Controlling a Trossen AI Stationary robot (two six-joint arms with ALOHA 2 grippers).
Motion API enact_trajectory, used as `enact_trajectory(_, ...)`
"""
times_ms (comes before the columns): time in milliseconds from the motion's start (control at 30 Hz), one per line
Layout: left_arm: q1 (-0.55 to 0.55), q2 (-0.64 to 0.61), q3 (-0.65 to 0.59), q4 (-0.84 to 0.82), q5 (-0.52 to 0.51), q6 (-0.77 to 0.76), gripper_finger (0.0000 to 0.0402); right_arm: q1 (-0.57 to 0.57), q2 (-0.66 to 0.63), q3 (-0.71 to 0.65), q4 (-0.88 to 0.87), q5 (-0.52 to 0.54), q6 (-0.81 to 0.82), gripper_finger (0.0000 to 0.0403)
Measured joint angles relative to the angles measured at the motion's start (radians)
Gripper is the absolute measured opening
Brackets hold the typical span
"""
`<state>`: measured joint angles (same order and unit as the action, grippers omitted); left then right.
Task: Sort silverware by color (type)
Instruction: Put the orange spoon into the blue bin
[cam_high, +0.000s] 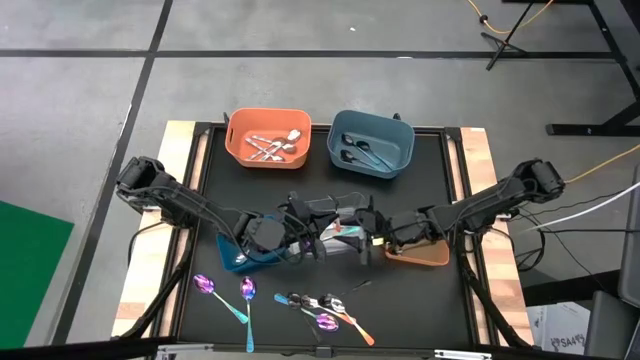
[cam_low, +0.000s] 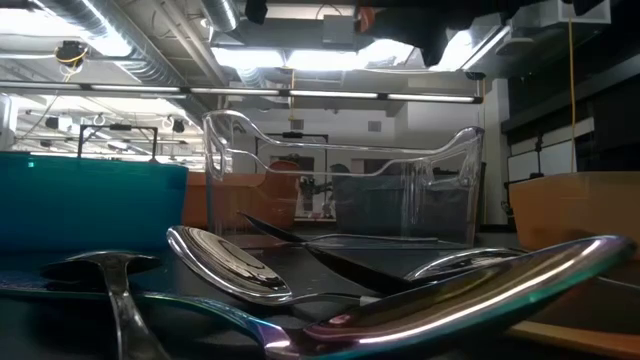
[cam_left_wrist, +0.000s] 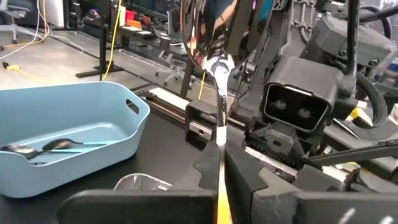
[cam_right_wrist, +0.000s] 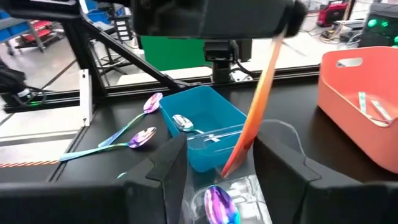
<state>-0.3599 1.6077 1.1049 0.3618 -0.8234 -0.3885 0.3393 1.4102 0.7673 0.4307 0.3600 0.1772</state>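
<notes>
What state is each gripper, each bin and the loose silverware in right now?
left gripper: shut on orange-handled spoon, held off the table.
right gripper: open, fingers either side of that spoon's handle.
orange bin: holds silver pieces.
blue bin: holds dark spoons.
teal bin: holds spoons.
loose silverware: lying unsorted along the table's front.

two bins (cam_high: 268, 137) behind — loose silverware (cam_high: 325, 309) in front

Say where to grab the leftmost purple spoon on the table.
Take its teal handle just behind the bowl, from straight above, closing across it. The spoon lies flat, and its handle slants toward the neighbouring spoon, so the bowl end likely leaves more room.
</notes>
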Motion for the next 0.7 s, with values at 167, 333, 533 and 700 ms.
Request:
enact_trajectory(167,0.0,0.0,0.0,0.0,-0.002,0.0,0.0002,0.0,0.015,0.0,0.023,0.032,0.0,0.0148)
enact_trajectory(333,0.0,0.0,0.0,-0.002,-0.002,0.0,0.0002,0.0,0.015,0.0,0.026,0.033,0.0,0.0096)
enact_trajectory(533,-0.001,0.0,0.0,-0.012,-0.001,0.0,0.0002,0.0,0.015,0.0,0.025,0.038,0.002,0.0023)
enact_trajectory(700,-0.008,0.0,0.0,-0.013,0.0,0.008,0.0002,0.0,0.015,0.0,0.02,0.038,0.025,0.001)
